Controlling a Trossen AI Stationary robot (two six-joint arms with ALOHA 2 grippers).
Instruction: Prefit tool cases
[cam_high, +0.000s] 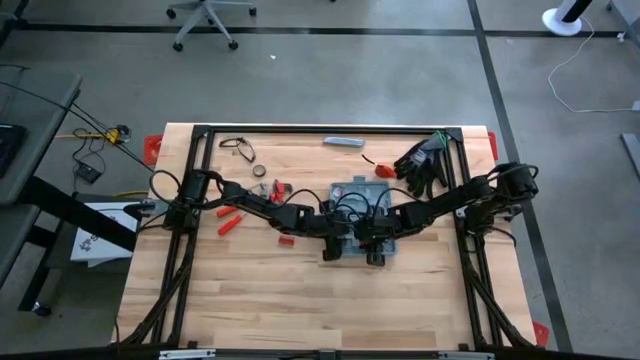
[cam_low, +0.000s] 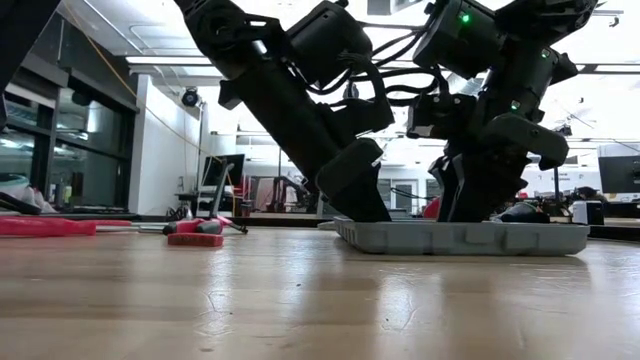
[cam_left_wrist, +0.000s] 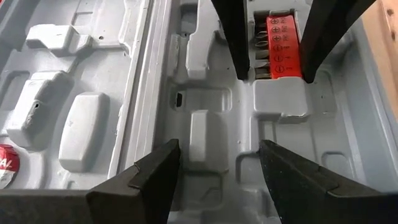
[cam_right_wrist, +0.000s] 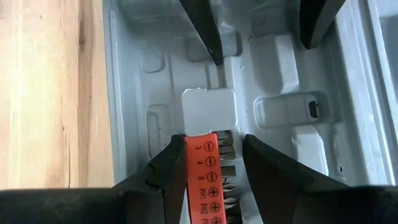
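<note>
The blue-grey tool case (cam_high: 352, 190) lies open and flat on the table's middle, seen edge-on in the low view (cam_low: 460, 238). A red bit holder (cam_right_wrist: 202, 177) with a row of bits sits in a moulded slot of the case. My right gripper (cam_right_wrist: 214, 168) slants down over it, open, with one finger along each long side of the holder; the left wrist view shows the same (cam_left_wrist: 273, 50). My left gripper (cam_left_wrist: 217, 168) hangs open just above bare moulded slots beside it, with nothing between its fingers. My right gripper's fingers (cam_right_wrist: 171, 174) come from above, one close beside each long side of the red bit holder (cam_right_wrist: 189, 155), which lies in its slot. Whether they touch it I cannot tell.
Red-handled tools (cam_high: 228, 222) and small red parts (cam_high: 285, 240) lie on the wood left of the case. Black gloves (cam_high: 425, 160) lie at the far right, a slim grey bar (cam_high: 343, 142) at the far edge, a black loop (cam_high: 238, 148) at the far left.
</note>
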